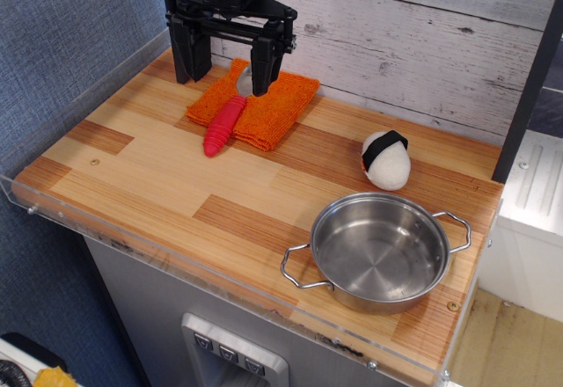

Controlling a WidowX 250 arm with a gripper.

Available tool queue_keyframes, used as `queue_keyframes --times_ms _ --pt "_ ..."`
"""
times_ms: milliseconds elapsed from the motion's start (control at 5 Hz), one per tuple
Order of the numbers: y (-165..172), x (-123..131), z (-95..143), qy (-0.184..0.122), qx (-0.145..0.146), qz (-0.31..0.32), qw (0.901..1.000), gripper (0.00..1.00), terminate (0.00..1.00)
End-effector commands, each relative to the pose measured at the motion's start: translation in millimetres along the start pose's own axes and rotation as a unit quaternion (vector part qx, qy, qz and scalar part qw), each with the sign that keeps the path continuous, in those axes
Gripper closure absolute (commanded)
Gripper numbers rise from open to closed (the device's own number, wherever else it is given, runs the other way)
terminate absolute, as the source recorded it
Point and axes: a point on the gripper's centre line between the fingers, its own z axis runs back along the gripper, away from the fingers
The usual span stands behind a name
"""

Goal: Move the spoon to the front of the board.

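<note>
The spoon [223,123] lies at the back left of the board [167,176]. Its ribbed red-pink handle points toward the front, and its silver bowl [244,77] rests on a folded orange cloth [264,105]. My black gripper [227,60] hangs well above the cloth, open, one finger [189,53] to the left and the other [265,66] to the right of the spoon's bowl. Nothing is held between the fingers. The right finger partly hides the bowl.
A steel pot [380,251] with two loop handles stands at the front right. A white rice ball with a black band [385,158] sits behind it. A clear acrylic rim [176,259] edges the board, and a plank wall [422,44] rises behind.
</note>
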Motion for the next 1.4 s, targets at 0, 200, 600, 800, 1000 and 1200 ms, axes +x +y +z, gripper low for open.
queue_keyframes --times_ms 0,200,600,800,1000,1200 --pt "0 0 0 0.0 0.0 0.0 1.0 0.0 0.0" --pt "21 12 -8 -0.03 0.023 -0.017 0.9991 0.0 0.0" --pt "59 32 -41 -0.037 0.033 -0.039 0.998 0.0 0.0" --pt "71 34 -53 -0.016 0.03 -0.011 0.9993 0.0 0.0" --pt "73 35 -56 -0.02 0.026 0.026 0.9991 0.0 0.0" --pt "71 37 -57 -0.021 0.023 0.045 0.9985 0.0 0.0"
